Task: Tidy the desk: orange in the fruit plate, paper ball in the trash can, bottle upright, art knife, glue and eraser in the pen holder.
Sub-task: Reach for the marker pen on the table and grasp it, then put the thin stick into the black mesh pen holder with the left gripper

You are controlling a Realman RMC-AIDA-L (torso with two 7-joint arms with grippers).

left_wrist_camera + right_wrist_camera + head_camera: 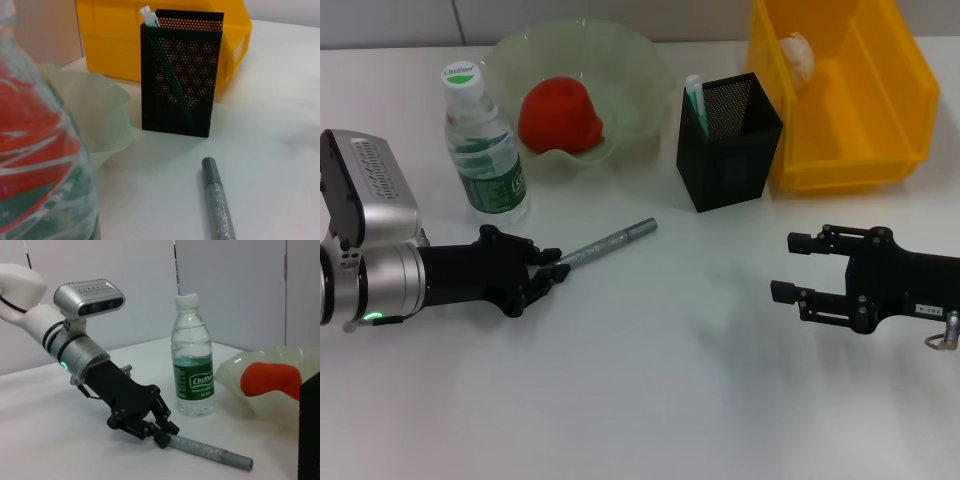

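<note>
Nearest the head camera, the left gripper (552, 272) lies low over the white desk surface (650, 400), its black jaws clamped on one end of the slim grey metallic art knife (610, 241); the right wrist view shows the same gripper (162, 432) closed around the knife (210, 451), whose shaft rests flat on the desk and extends away from the fingertips. Just behind these jaws stands the clear plastic water bottle with green label and white cap (483, 148), upright, near but not touching the gripper. Beyond the free end of the knife sits the pale green wavy-rimmed glass fruit plate (630, 70), holding the round reddish-orange fruit (560, 115). Past the knife tip, on the side toward the other arm, stands the black perforated metal pen holder (730, 155), upright, with a green-and-white stick-shaped item (695, 100) leaning in one corner; whether this is the glue cannot be told. Touching or just beside the holder's far side is the yellow plastic bin serving as trash can (880, 110), with a crumpled pale paper ball (798, 55) inside against its wall. Well apart from the knife, the right gripper (790, 267) hovers over bare desk with its jaws apart, holding nothing
</note>
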